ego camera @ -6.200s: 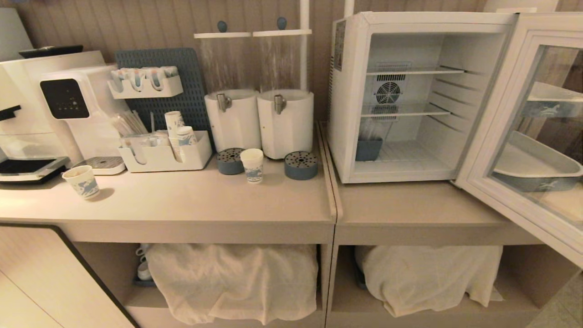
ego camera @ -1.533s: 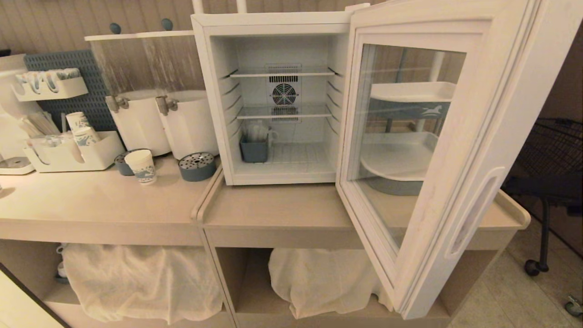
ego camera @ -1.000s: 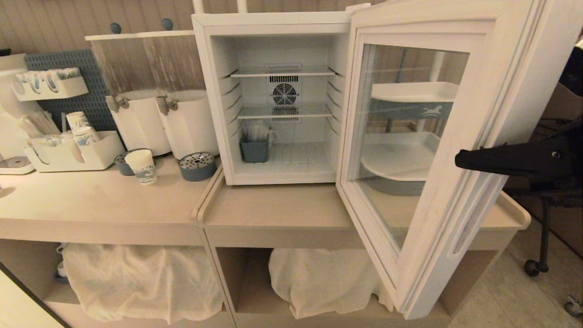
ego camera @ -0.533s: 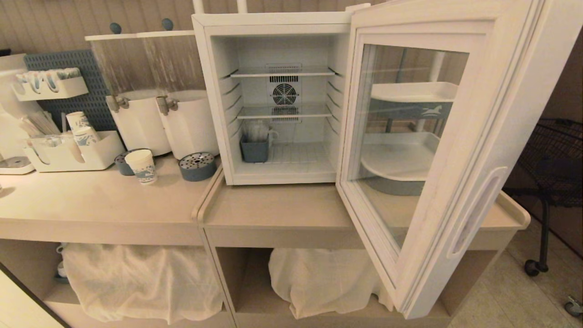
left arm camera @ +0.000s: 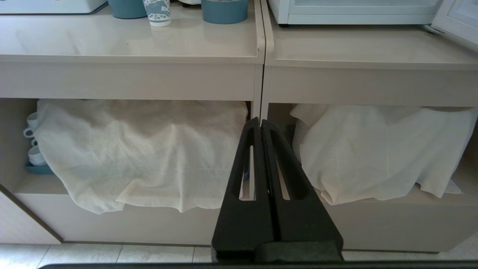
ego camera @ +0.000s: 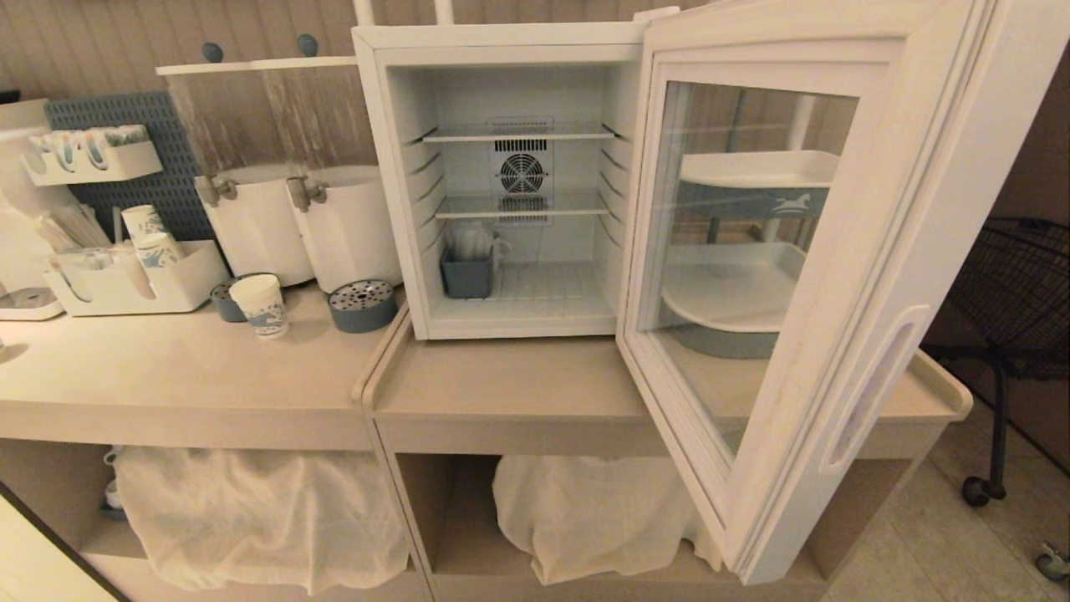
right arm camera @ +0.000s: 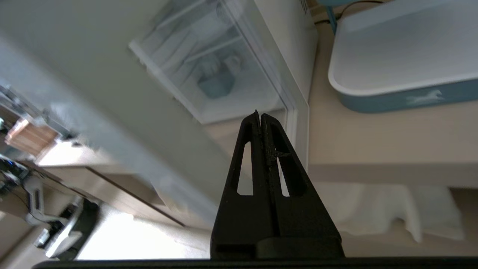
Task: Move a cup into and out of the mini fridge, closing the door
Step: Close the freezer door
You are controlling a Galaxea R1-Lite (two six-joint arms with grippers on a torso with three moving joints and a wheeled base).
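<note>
Standing upright on the counter, the cup; rim up.

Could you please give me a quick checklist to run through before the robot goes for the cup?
1. Door of the mini fridge swung wide open: ok.
2. Cup upright on the counter, beside the blue drip tray: ok.
3. Free floor space inside the fridge next to the blue bin: ok.
4. Left gripper open for a grasp: not ok, shut, low in front of the counter.
5. Right gripper open: not ok, shut, outside the door.
6. Cup is empty: cannot tell.
</note>
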